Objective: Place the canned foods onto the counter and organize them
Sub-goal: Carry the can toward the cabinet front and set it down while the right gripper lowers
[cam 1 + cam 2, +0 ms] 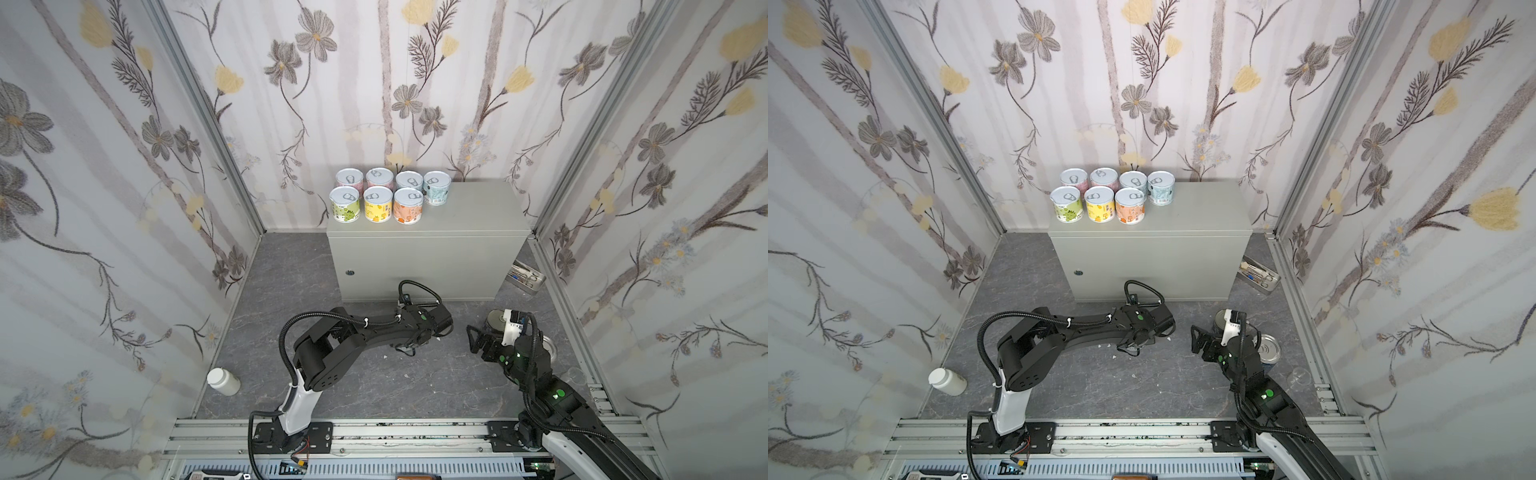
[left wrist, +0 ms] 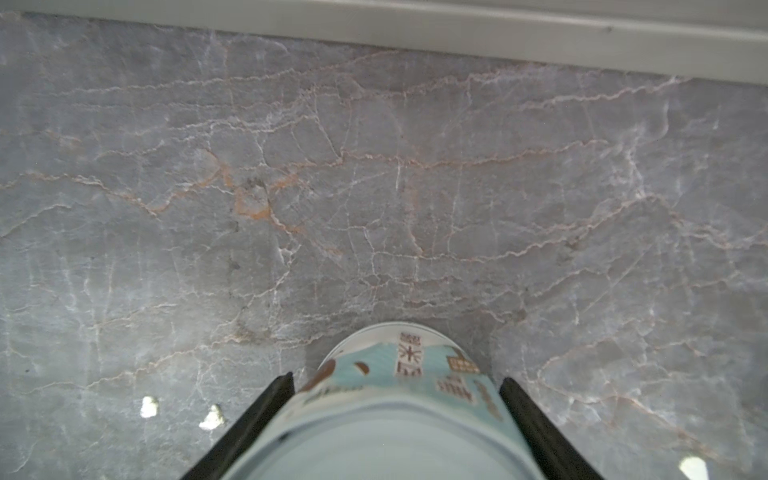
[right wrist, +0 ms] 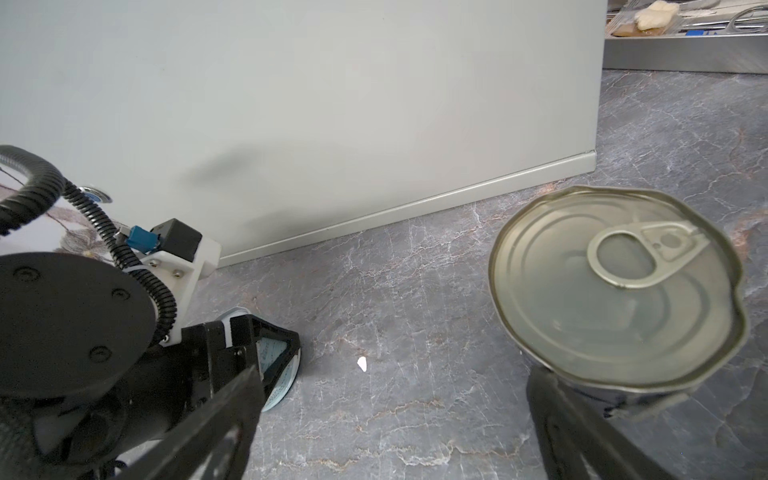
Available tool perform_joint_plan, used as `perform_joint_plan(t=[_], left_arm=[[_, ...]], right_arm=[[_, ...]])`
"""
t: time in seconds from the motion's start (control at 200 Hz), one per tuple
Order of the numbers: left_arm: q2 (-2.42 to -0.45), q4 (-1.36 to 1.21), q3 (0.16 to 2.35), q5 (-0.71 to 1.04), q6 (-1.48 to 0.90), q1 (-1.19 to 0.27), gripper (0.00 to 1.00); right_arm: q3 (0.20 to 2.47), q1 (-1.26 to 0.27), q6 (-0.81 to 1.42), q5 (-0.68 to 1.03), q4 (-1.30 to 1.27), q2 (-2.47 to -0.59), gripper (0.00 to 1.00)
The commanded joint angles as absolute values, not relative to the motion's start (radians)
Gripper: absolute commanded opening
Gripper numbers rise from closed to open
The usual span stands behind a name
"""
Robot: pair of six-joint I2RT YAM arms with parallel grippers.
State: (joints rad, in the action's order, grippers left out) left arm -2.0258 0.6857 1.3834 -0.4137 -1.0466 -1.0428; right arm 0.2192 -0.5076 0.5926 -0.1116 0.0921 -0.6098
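Observation:
Several short pastel cans stand in two rows on the left part of the counter, the pale grey-green box. My left gripper is low over the marbled floor in front of the counter. Its two black fingers press the sides of a short blue-labelled can, which also shows in the right wrist view. My right gripper is open over bare floor with nothing between its fingers. A taller can with a silver pull-tab lid stands just beside one finger. In a top view a second silver-lidded can stands by the right arm.
A white-capped white bottle stands at the left wall. A shiny metal tray of utensils sits right of the counter. A clear cup stands near the right rail. Small white scraps lie on the floor between the arms.

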Motion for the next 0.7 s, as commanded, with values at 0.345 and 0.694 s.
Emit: perform_joint_plan(t=[0.345, 0.694], left_arm=[[-1.908, 0.747, 1.379, -0.505, -1.038, -1.05, 1.0], [-1.619, 0.845, 1.325, -0.636, -0.998, -1.025, 1.0]], right_arm=[[0.217, -0.677, 0.524, -0.17, 0.039, -0.615, 1.0], [0.203, -0.87, 0.511, -0.205, -0.055, -0.749, 1.0]])
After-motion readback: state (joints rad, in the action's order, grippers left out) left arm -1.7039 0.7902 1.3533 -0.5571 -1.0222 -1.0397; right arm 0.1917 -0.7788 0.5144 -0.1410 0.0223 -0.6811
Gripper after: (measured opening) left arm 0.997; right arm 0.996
